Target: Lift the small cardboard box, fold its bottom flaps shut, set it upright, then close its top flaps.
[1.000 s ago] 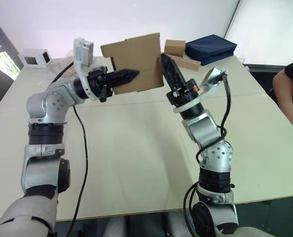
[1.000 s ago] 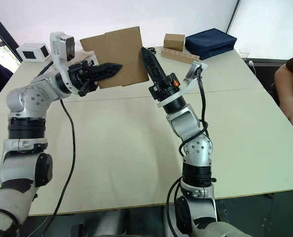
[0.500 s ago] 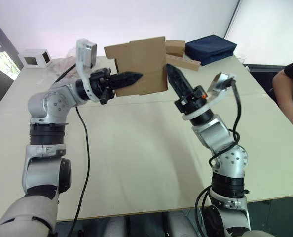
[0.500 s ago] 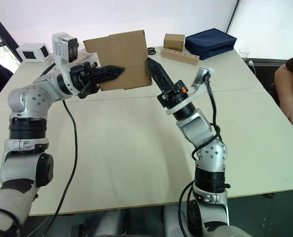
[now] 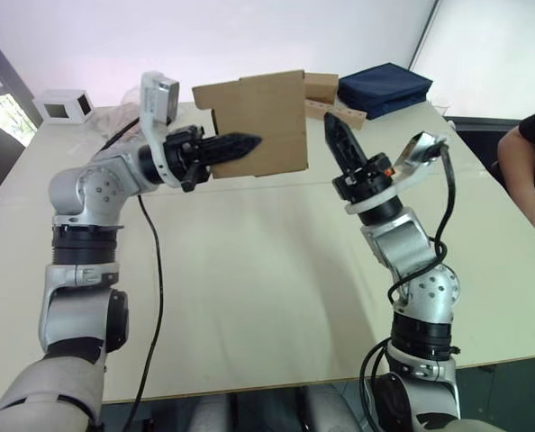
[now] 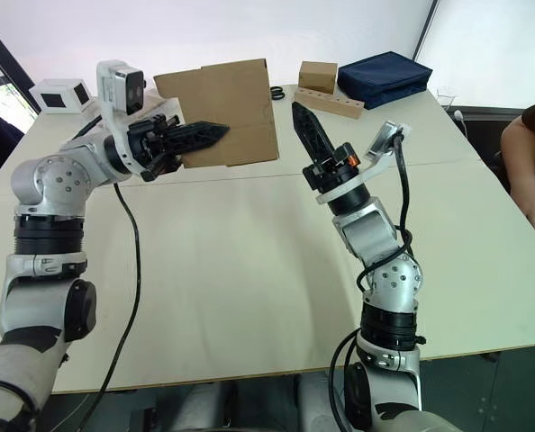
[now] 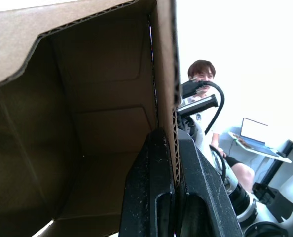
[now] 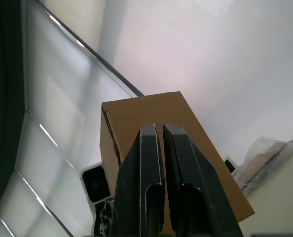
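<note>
The small cardboard box (image 5: 266, 121), plain brown, hangs in the air above the far middle of the table. My left gripper (image 5: 252, 140) is shut on one of its walls; the left wrist view shows that wall (image 7: 167, 74) pinched between the fingers (image 7: 151, 197), with the box's open inside beside it. My right gripper (image 5: 332, 124) is shut with nothing in it. It points up and stands a little to the right of the box, apart from it. In the right wrist view the box (image 8: 181, 133) lies beyond the closed fingers (image 8: 149, 163).
A white box with a black window (image 5: 65, 105) sits at the far left. A brown box with a long strip (image 5: 330, 101) and a dark blue bag (image 5: 385, 88) lie at the far right. A person's arm (image 5: 530, 162) reaches the table's right edge.
My right gripper has drawn away from the box to the right, leaving a gap. The left gripper has carried the box slightly right and levelled it.
</note>
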`<state>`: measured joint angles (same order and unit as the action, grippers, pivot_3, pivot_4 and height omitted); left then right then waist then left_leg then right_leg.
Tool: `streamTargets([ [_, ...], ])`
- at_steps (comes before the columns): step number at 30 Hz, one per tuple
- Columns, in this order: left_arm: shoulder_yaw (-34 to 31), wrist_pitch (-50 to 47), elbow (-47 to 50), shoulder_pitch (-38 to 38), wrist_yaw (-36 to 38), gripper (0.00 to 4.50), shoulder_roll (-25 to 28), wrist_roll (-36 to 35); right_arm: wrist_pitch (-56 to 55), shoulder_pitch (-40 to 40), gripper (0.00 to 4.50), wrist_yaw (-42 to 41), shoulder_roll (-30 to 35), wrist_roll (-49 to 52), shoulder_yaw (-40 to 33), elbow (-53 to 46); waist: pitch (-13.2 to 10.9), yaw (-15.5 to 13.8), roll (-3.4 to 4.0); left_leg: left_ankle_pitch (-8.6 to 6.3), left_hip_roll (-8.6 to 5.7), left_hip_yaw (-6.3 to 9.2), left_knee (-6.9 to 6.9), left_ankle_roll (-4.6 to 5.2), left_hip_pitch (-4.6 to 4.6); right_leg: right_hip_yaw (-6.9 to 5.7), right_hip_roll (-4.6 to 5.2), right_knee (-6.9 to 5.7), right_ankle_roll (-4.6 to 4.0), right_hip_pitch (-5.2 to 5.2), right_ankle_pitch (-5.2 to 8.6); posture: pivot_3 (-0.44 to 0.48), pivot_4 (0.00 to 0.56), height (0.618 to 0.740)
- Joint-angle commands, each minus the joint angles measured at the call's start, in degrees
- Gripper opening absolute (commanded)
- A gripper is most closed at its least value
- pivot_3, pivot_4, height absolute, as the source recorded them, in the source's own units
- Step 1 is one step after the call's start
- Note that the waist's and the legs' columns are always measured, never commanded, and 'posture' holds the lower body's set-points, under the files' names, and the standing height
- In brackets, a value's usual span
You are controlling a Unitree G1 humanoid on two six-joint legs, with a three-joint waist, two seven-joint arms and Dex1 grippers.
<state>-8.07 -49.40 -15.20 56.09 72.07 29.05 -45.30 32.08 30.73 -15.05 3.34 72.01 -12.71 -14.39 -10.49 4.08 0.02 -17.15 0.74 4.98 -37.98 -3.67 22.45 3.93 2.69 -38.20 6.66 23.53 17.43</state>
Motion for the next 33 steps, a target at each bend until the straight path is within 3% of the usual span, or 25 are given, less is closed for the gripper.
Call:
streamTargets([
  [1, -1.1, -0.3, 2.3, 0.0, -0.2, 0.00, 0.5, -1.4, -0.2, 0.5, 0.04, -1.1, -0.2, -1.4, 1.9, -1.3, 0.0, 0.0, 0.00, 0.00, 0.00, 0.00, 0.00, 0.00, 0.00, 0.00, 0.00, 0.00, 0.00, 0.00, 0.00, 0.000, 0.150, 0.740],
  [13, 2.1, -0.3, 1.3, 0.1, 0.8, 0.00, 0.8, 0.7, 1.6, -2.2, 0.04, -2.9, 0.9, -5.1, 6.2, -4.6, 0.0, 0.0, 0.00, 0.00, 0.00, 0.01, 0.00, 0.00, 0.00, 0.00, 0.00, 0.00, 0.00, 0.00, 0.00, 0.000, 0.150, 0.740],
  [19, 11.3, 0.1, 7.1, 2.2, 2.0, 0.00, 8.4, 9.2, 7.5, -11.4, 0.04, -3.6, 13.5, -1.0, -0.1, -10.3, 0.0, -0.2, 0.00, 0.00, -0.05, -0.02, 0.00, 0.01, 0.04, 0.00, 0.07, 0.07, 0.00, -0.04, 0.00, 0.000, 0.150, 0.740],
  [26, 26.4, -0.6, 18.6, 5.2, 9.4, 0.00, 20.1, 18.9, 15.1, -22.3, 0.04, -9.7, 29.9, -1.6, -1.1, -16.3, 0.0, -0.2, 0.03, -0.16, -0.02, 0.00, 0.08, 0.28, -0.03, 0.02, -0.04, 0.08, 0.00, -0.06, 0.02, 0.000, 0.150, 0.740],
  [33, 39.3, -2.4, 24.0, 10.9, 11.7, 0.00, 22.6, 28.9, 17.1, -25.9, 0.04, -16.5, 42.3, -10.2, 2.3, -20.0, 0.0, -1.4, -0.04, -0.20, -0.03, -0.01, -0.02, 0.35, -0.02, 0.03, -0.05, 0.10, 0.02, -0.12, 0.02, 0.000, 0.150, 0.740],
])
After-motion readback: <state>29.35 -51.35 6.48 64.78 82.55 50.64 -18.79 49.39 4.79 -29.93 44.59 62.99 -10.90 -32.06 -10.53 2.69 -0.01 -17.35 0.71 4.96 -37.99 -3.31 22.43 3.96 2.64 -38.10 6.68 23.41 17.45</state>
